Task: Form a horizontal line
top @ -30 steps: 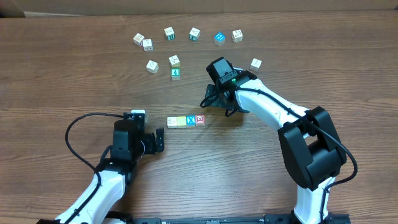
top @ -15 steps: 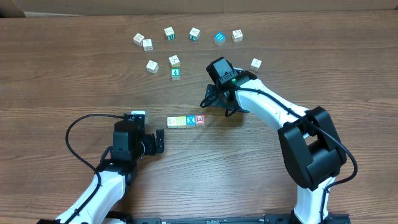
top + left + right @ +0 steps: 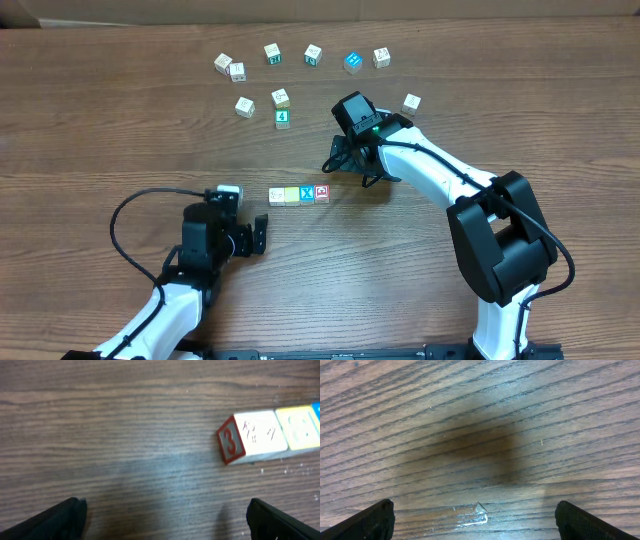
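Observation:
Four small cubes lie touching in a left-to-right row at mid-table: white (image 3: pixel 276 196), pale yellow (image 3: pixel 291 195), blue with a white X (image 3: pixel 307 193) and red-faced (image 3: pixel 322 192). My left gripper (image 3: pixel 259 232) stands open just below and left of the row, holding nothing. In the left wrist view the white cube (image 3: pixel 255 435), with a red 3 on its side, and the yellow cube (image 3: pixel 300 427) lie ahead to the right of the left gripper (image 3: pixel 165 525). My right gripper (image 3: pixel 340 165) hovers open above and right of the row. The right wrist view shows the right gripper (image 3: pixel 480 525) over bare wood.
Several loose cubes are scattered at the back: white ones (image 3: pixel 237 71), a green one (image 3: pixel 282 117), a blue one (image 3: pixel 352 62) and a white one (image 3: pixel 411 103) beside the right arm. A cardboard edge (image 3: pixel 320 8) runs along the far side. A small scuff (image 3: pixel 470 515) marks the wood.
The left arm has drawn back slightly toward the table's front edge, its gripper still open. The right arm and the cubes have not moved.

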